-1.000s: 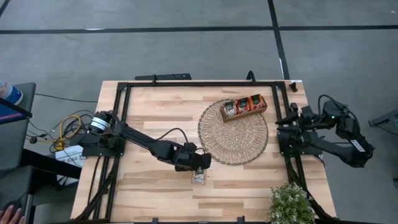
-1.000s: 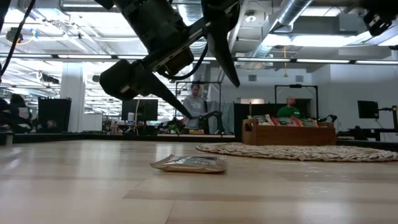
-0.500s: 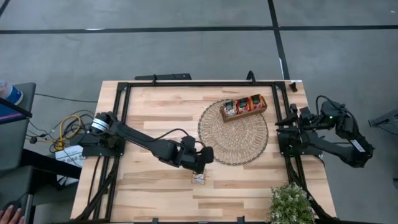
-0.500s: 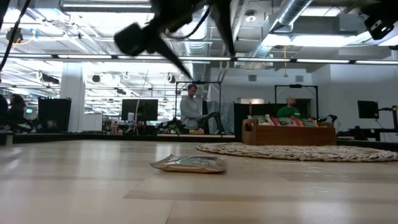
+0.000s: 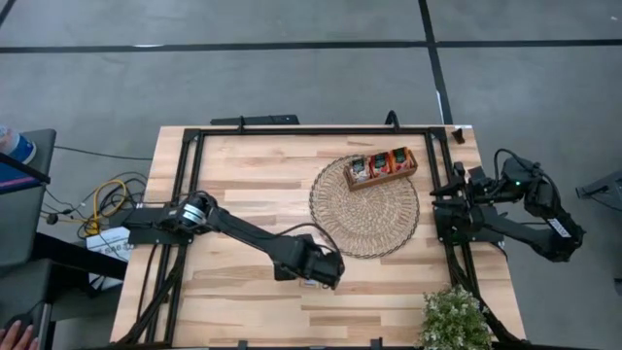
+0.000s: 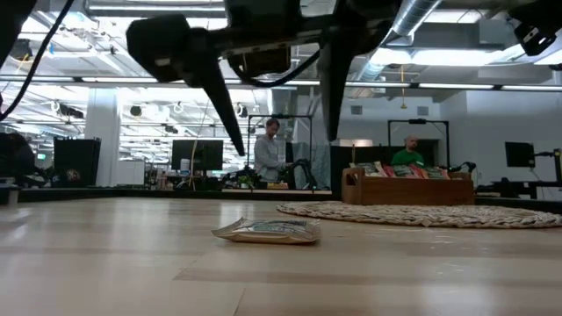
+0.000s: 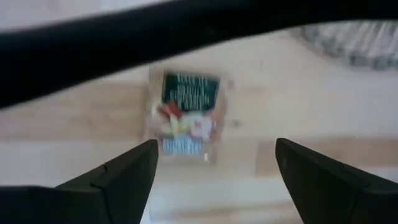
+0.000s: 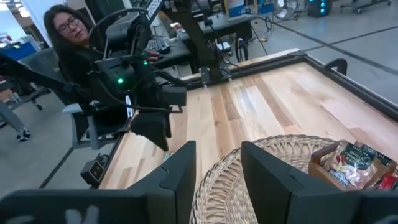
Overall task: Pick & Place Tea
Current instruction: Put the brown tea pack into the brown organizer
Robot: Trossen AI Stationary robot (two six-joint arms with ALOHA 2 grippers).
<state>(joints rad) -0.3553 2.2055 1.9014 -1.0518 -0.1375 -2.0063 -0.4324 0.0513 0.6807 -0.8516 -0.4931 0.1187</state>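
Lying flat on the bare table (image 5: 233, 175), one pale sachet (image 6: 266, 231) with a dark band and a small picture, just short of the mat's (image 5: 364, 206) near edge and apart from it. Seen clearly in the left wrist view (image 7: 181, 112), framed between the two dark fingers (image 7: 121, 177); mostly hidden from above, with only a sliver showing under the gripper. Not touched by anything.

Directly over it, the left gripper (image 5: 316, 275), fingers spread wide and empty, tips hanging above the wood on either side of the sachet in the low view (image 6: 277, 105). Left arm reaching out from the table's left edge towards the middle front.

Farther back, more sachets (image 5: 380, 164), red and pale, standing packed in the tray (image 5: 381, 176), which sits on the mat's far part. Exact count hard to make out, perhaps three groups.

Off at the right edge, the right gripper (image 5: 449, 185), waiting by the black frame (image 5: 292, 131), fingers (image 8: 177, 171) partly parted with nothing between them. Facing the mat and tray.

At the front right corner, a small plant (image 5: 455, 319). Beyond the table, a person (image 8: 71, 31) seated behind the left arm's base, and others (image 6: 269, 151) standing in the room.
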